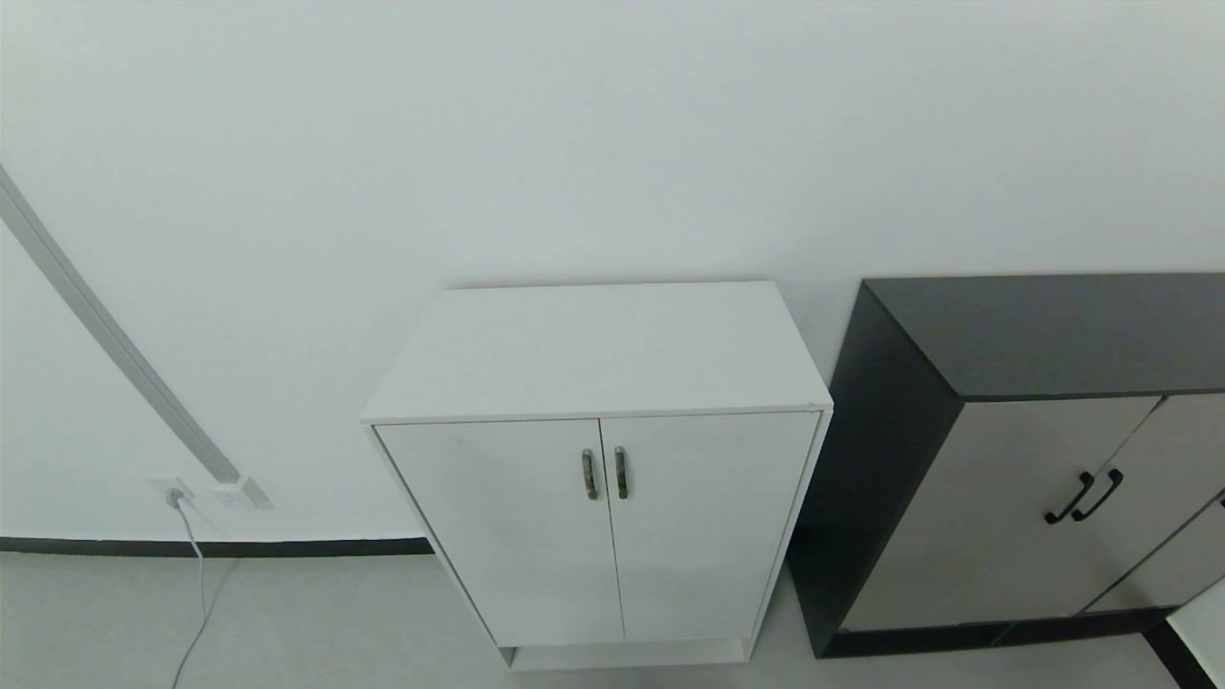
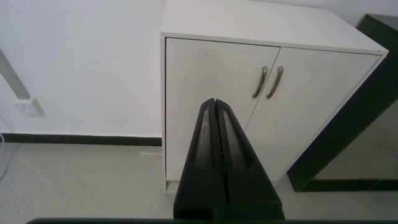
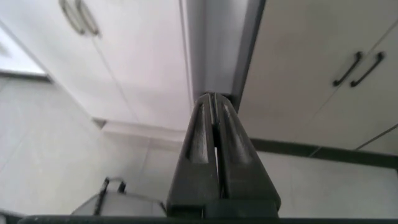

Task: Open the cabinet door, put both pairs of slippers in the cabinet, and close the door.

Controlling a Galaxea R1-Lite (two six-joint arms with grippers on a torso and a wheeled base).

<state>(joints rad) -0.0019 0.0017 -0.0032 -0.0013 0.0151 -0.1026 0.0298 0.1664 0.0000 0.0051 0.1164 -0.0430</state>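
Plain white wall [image 1: 612, 144], black skirting [image 1: 191, 547], pale floor [image 1: 335, 622], dark cabinet [image 1: 957, 335] with light doors, wall socket [image 1: 172, 490] with grey cable [image 1: 202, 574]

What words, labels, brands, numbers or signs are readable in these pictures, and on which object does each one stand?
None: no text can be read in any of the views.
white cabinet: plain surfaces, no label or number.
black cabinet: no print visible.
wall socket: too small to show any marking.
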